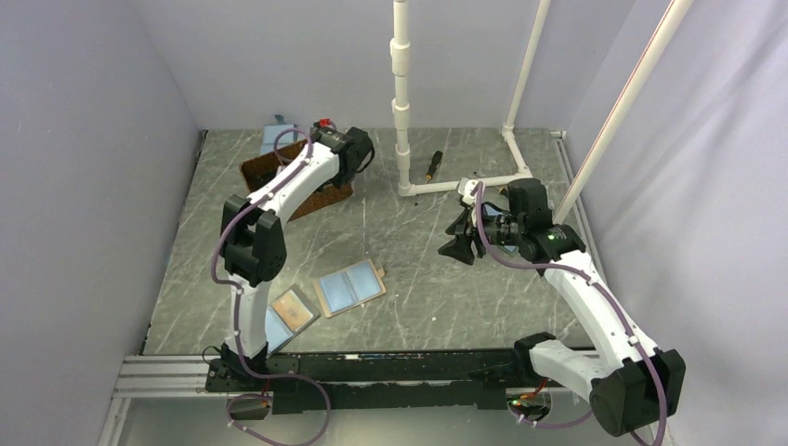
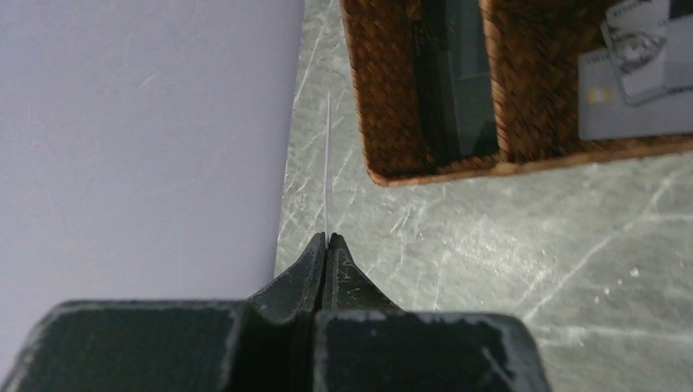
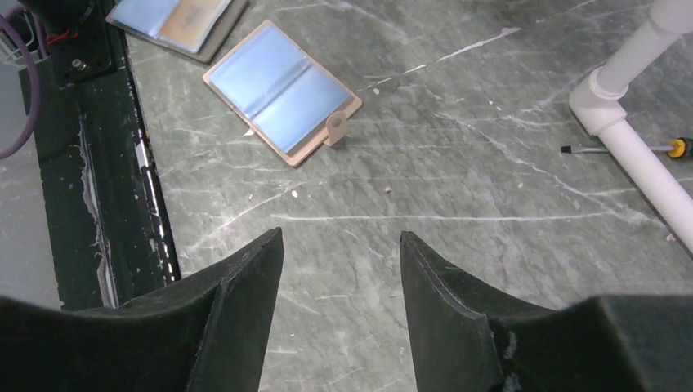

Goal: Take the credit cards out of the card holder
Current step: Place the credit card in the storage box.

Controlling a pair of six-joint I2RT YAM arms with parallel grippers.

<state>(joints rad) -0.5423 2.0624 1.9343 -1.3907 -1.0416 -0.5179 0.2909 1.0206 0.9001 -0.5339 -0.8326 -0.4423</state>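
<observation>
No lettering can be read anywhere. The grey card [image 2: 621, 114] lying in the woven basket [image 2: 384, 98] at the far left carries a chip and a patch of dark print near its top, but that print is too blurred to make out

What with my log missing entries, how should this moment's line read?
left gripper shut | right gripper open | card holder lying open

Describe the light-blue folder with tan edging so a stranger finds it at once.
On the grey marbled table, look near the front edge, right of the left arm's base. Two open folders lie there. The light-blue card holder is the right-hand one, with thin tan edging and a tab; the neighbouring folder has one brown half.
</observation>
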